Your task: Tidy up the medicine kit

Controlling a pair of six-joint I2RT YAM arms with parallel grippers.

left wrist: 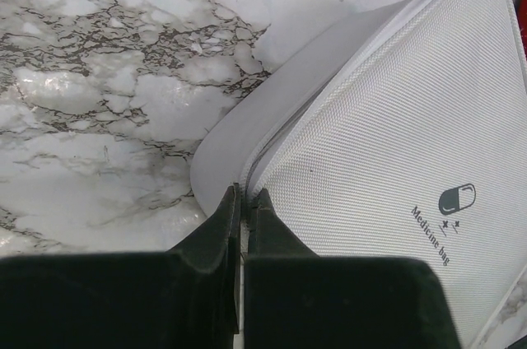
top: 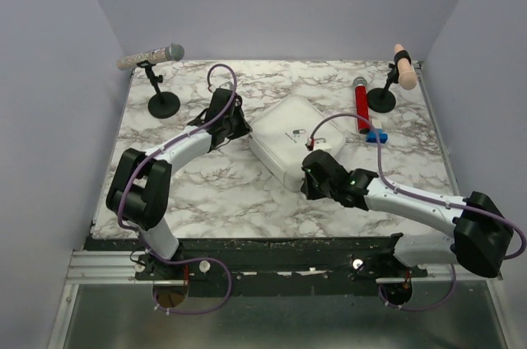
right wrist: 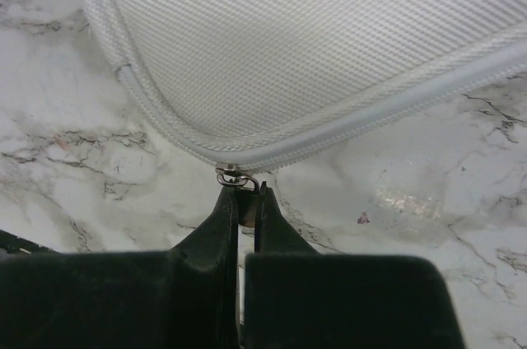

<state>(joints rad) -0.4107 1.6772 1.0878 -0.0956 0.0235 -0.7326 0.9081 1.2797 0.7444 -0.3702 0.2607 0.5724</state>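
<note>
**Item 1: medicine kit**. A pale grey-white woven case with rounded corners, its lid down. It lies flat near the middle of the marble worktop, turned so that its corners point like a diamond in the top view. The lid carries a dark pill logo.

**Item 2: left end effector**. It sits at the kit's 9 o'clock corner. The fingers are clenched almost together, with their tips at the seam where lid meets base. Whether they pinch any fabric cannot be told.

**Item 3: right end effector**. It sits at the kit's 5 o'clock edge. The fingers are clenched on the zipper pull, whose metal ring lies just off the piped rim.

**Item 4: red tube**. It lies on the worktop at the kit's 2 o'clock, apart from it, with a small blue piece at its near end.

**Item 5: two black stands.** One is at 10 o'clock and holds a speckled microphone. The other is at 2 o'clock and holds a peach-coloured one.
</note>
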